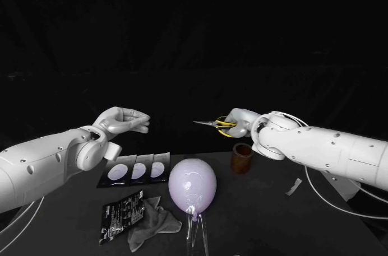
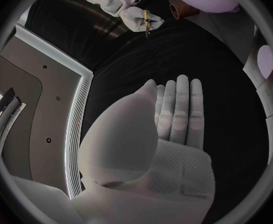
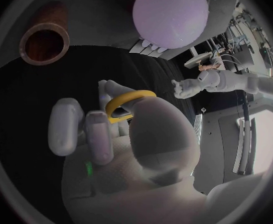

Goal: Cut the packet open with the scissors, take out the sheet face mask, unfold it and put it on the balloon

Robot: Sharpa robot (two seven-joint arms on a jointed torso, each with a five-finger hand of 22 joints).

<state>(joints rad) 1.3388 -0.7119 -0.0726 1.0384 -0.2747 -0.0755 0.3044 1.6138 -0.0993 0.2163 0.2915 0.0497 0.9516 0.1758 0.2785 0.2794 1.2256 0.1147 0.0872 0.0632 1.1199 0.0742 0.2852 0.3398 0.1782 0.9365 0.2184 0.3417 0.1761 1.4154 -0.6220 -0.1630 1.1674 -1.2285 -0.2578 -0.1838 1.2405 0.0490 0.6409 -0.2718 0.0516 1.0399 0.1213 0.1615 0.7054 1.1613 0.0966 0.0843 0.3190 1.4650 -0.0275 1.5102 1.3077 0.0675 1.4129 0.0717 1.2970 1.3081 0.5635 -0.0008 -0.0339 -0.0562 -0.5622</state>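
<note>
My right hand (image 1: 236, 125) is raised above the table's far edge and grips yellow-handled scissors (image 1: 212, 122) with the blades pointing towards my left hand; the yellow handle (image 3: 129, 102) sits inside its fingers. My left hand (image 1: 121, 121) hovers at the same height, holding nothing, its fingers (image 2: 181, 109) bent towards the thumb and close together. A pale lilac balloon (image 1: 192, 183) stands on a clear stand mid-table, also seen as the balloon (image 3: 171, 14). A black printed packet (image 1: 121, 214) lies front left, with a crumpled grey sheet (image 1: 155, 222) beside it.
A black card with three white ovals (image 1: 135, 171) lies left of the balloon. A brown tube-shaped cup (image 1: 241, 158) stands behind the balloon on the right, its open mouth (image 3: 43, 41) facing up. A small white strip (image 1: 295, 186) lies at the right.
</note>
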